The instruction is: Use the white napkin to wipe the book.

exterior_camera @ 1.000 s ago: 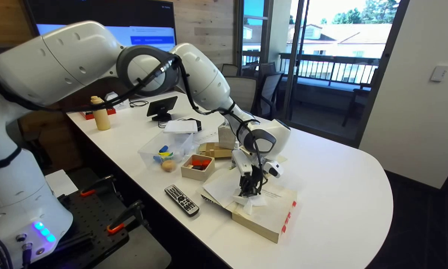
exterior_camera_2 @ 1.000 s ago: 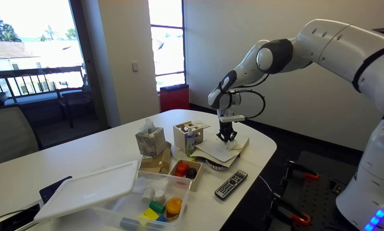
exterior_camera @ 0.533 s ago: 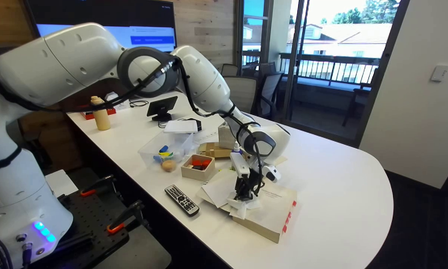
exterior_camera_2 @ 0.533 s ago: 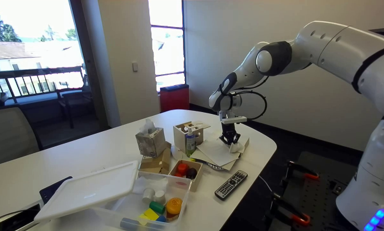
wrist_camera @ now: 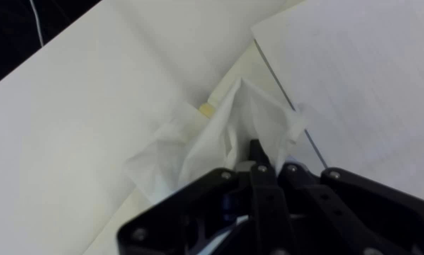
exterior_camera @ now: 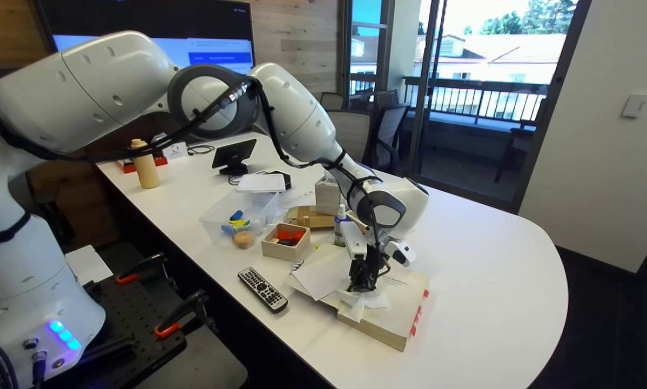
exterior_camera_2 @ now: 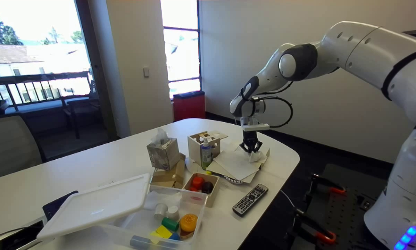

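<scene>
The book [exterior_camera: 403, 323] lies flat on the table, thick, with a cream cover and red-orange marks along one edge. It also shows in an exterior view [exterior_camera_2: 267, 152] and in part in the wrist view [wrist_camera: 123, 209]. My gripper [exterior_camera: 362, 287] is over the book's front side, pointing down, and also shows in an exterior view [exterior_camera_2: 251, 150]. It is shut on the crumpled white napkin [wrist_camera: 212, 145], which spreads out on the book's cover and hangs past its front edge. The napkin also shows in both exterior views [exterior_camera: 359, 309] [exterior_camera_2: 256, 157]. One fingertip is hidden in its folds.
A loose white sheet [exterior_camera: 319, 276] lies beside the gripper. A remote [exterior_camera: 263, 289], a small wooden box [exterior_camera: 285, 249] with red pieces, a spray bottle [exterior_camera_2: 206, 154], a wooden cube box [exterior_camera_2: 196, 147], a tissue box [exterior_camera_2: 163, 154] and a clear bin [exterior_camera_2: 194, 208] stand nearby.
My gripper moved slightly with the napkin toward the table's front edge, then back to the right over the book in an exterior view. The loose white sheet shifted slightly.
</scene>
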`<act>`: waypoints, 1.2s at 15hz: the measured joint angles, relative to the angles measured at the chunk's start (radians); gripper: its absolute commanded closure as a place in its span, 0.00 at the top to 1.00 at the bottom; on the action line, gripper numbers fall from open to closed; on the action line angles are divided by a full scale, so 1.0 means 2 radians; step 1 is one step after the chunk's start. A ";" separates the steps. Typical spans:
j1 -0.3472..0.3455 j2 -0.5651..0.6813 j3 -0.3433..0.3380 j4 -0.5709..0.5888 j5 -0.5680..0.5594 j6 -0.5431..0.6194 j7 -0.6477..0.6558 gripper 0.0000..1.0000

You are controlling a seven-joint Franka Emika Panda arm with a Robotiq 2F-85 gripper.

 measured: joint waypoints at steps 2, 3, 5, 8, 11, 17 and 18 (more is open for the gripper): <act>-0.009 -0.001 0.000 0.000 0.013 0.002 0.000 0.00; -0.014 -0.001 0.000 0.000 0.021 0.002 0.000 0.00; -0.024 -0.001 0.000 0.000 0.034 0.002 0.000 0.00; -0.037 -0.001 -0.002 0.000 0.047 0.004 0.000 0.00; -0.045 -0.001 -0.007 0.000 0.054 0.013 0.006 0.00; -0.053 -0.008 -0.010 0.000 0.056 0.034 0.022 0.00; -0.053 -0.008 -0.010 0.000 0.056 0.037 0.027 0.00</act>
